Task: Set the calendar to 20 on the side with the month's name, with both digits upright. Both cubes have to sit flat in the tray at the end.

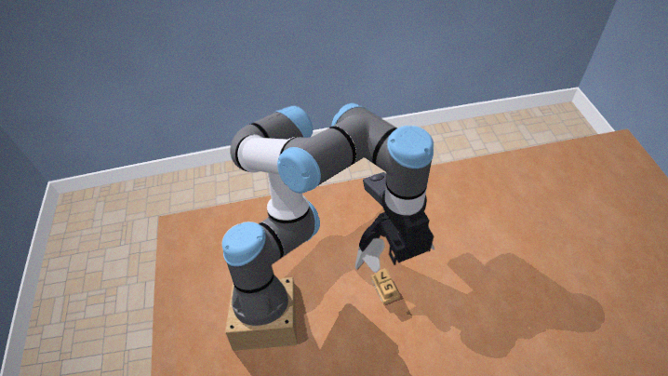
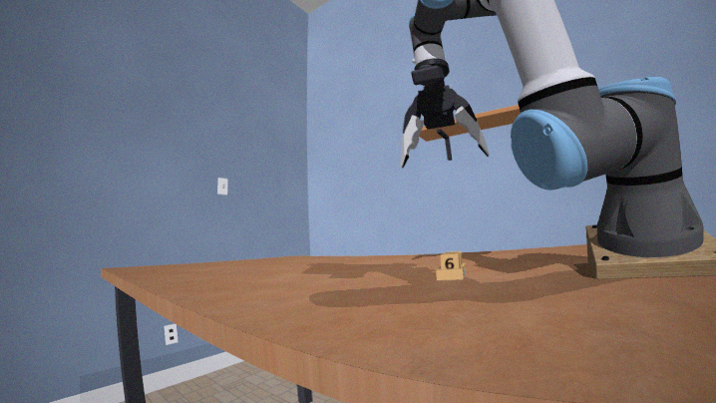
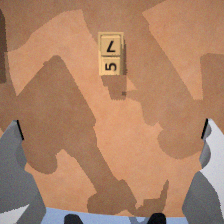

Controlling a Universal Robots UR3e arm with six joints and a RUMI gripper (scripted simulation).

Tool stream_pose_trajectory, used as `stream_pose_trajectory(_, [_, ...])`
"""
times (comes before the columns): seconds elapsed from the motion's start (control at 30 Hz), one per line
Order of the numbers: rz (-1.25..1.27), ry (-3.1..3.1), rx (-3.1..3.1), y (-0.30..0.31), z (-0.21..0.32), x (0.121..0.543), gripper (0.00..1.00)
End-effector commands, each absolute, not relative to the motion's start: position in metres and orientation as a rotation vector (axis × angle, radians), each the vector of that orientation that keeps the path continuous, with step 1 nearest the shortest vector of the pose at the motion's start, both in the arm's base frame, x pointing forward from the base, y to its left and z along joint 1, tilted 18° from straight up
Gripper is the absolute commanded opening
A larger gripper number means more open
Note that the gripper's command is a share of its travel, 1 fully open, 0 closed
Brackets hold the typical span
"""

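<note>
The calendar is a small wooden tray (image 1: 380, 293) on the brown table with two wooden number cubes in it. From above, in the wrist view, one cube (image 3: 111, 46) shows a 7 on top and the other cube (image 3: 110, 65) shows a 5. In the exterior view only one cube face is visible, a 6 (image 2: 449, 262), above the tray's end (image 2: 449, 273). The month's name is not readable in any view. My gripper (image 2: 444, 148) hangs high above the calendar, open and empty. It also shows in the top view (image 1: 373, 263) and at the lower corners of the wrist view (image 3: 112, 165).
The arm's wooden base block (image 1: 261, 322) stands on the table to the left of the calendar. The table's edges (image 2: 240, 320) are far from the tray. The arm's shadow (image 1: 514, 299) falls across the table.
</note>
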State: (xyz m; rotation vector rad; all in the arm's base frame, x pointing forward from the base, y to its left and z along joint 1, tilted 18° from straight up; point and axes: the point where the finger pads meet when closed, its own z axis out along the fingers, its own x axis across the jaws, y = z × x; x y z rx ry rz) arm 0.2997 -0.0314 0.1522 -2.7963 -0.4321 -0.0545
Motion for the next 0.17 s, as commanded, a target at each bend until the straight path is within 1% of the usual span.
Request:
stream_pose_trajectory(0.0, [-0.055, -0.434, -2.798, -0.0321, 0.1526, 0.2997, 1.0])
stream_pose_trajectory(0.13, [-0.055, -0.434, -2.798, -0.0321, 0.1526, 0.2997, 1.0])
